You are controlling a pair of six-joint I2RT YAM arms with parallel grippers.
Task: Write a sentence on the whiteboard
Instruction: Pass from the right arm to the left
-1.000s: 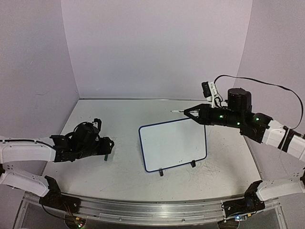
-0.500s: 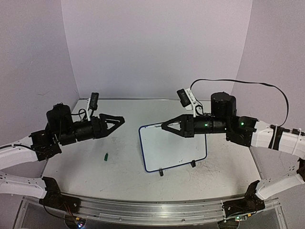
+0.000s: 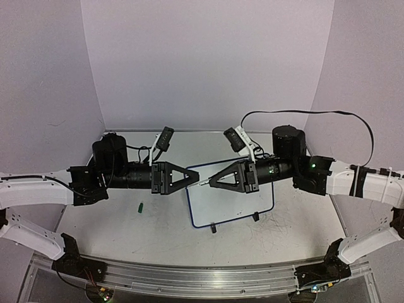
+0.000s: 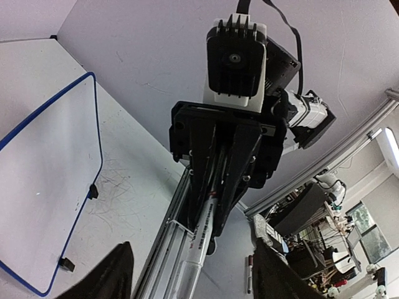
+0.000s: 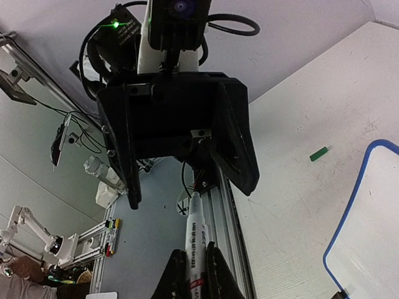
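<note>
The whiteboard [image 3: 233,192] stands tilted on its two black feet at the table's middle. Its face is blank and no sentence shows on it. My right gripper [image 3: 213,181] is shut on a white marker [image 3: 206,183] and holds it in the air over the board's left edge, with the tip pointing left. In the right wrist view the fingers [image 5: 176,277] clamp the marker [image 5: 195,233]. My left gripper [image 3: 192,177] is open and empty, facing the marker tip at close range. In the left wrist view the marker [image 4: 202,240] points between my open fingers [image 4: 118,274].
A small green marker cap [image 3: 141,206] lies on the table left of the board, and also shows in the right wrist view [image 5: 319,154]. Faint grey scribbles [image 3: 271,224] mark the tabletop right of the board. The metal rail [image 3: 189,278] runs along the near edge.
Both arms swung inward until the grippers face each other over the board's left edge. The left gripper rose from the table, leaving the green cap. The right gripper carried the marker left.
</note>
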